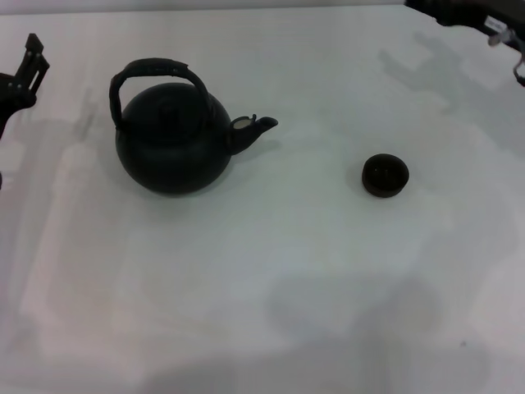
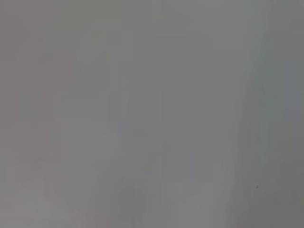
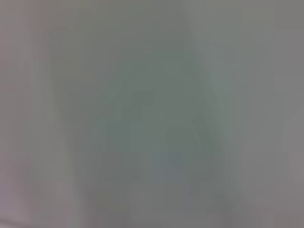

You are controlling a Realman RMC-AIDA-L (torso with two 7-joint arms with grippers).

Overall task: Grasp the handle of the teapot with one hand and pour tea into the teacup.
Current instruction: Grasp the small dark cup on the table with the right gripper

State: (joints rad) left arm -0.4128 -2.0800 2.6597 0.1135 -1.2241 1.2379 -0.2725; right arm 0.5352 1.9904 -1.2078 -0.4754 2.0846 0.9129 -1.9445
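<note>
In the head view a large matte black teapot (image 1: 172,139) stands left of centre on the white table, its short spout pointing right. Its rough arched handle (image 1: 154,71) loops over the lid. A small, low, dark teacup (image 1: 385,175) sits to the right of the spout, well apart from it. My left gripper (image 1: 25,70) shows at the left edge, some way left of the teapot and apart from it. Part of my right arm (image 1: 476,18) shows at the top right corner, far behind the teacup. Both wrist views hold only blank grey surface.
The white table (image 1: 271,287) spreads across the whole head view. Soft shadows of the arms lie on it at the top right and along the front.
</note>
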